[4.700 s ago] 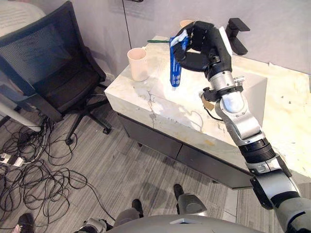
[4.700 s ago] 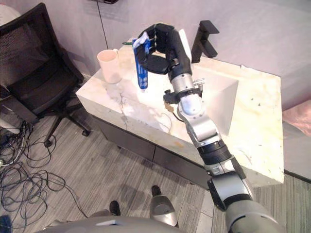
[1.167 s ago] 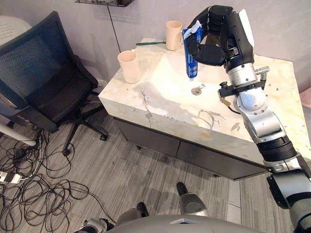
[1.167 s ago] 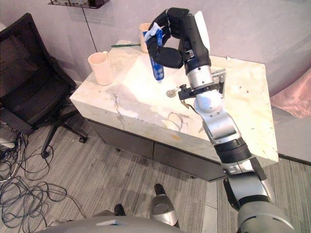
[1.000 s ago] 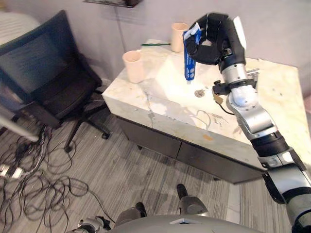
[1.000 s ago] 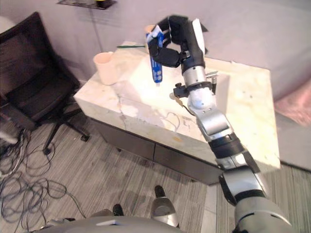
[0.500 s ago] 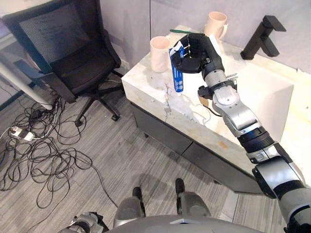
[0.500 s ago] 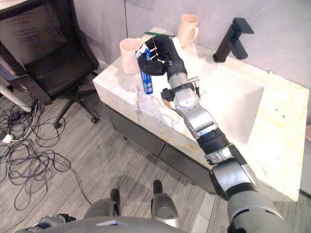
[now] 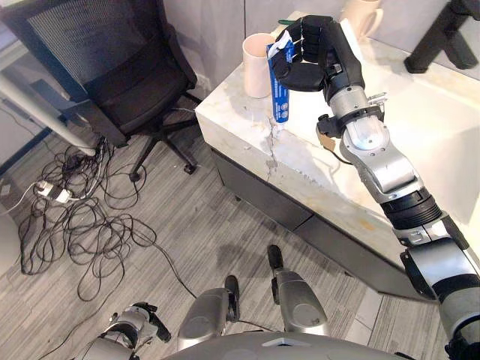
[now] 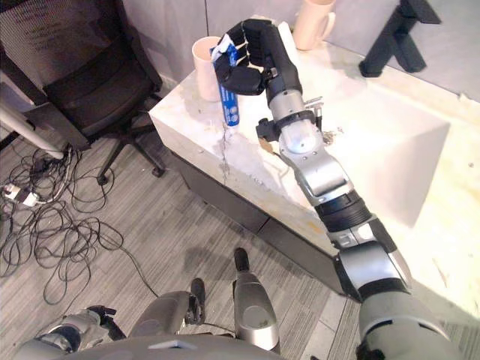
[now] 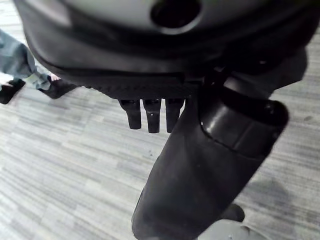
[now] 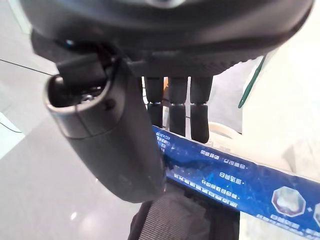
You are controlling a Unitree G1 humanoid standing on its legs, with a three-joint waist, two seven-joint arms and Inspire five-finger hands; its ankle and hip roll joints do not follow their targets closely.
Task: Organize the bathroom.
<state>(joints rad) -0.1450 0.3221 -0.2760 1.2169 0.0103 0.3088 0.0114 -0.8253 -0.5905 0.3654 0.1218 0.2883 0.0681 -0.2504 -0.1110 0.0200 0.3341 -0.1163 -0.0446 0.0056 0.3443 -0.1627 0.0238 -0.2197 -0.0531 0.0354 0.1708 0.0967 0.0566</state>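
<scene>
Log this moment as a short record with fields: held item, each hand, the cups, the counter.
held item: blue toothpaste tube, hanging upright, cap end down
right hand: right hand curled round the tube's top
left hand: left hand over grey floor, holding nothing
cups: cream ceramic cup beside the tube; second cream mug farther back
counter: pale marble vanity counter, black faucet at the rear

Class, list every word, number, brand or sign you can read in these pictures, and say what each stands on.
None can be read.
Blue tube in the right hand: white print and small pictures, too blurred to read.
Cup beside it: no print seen.
</scene>
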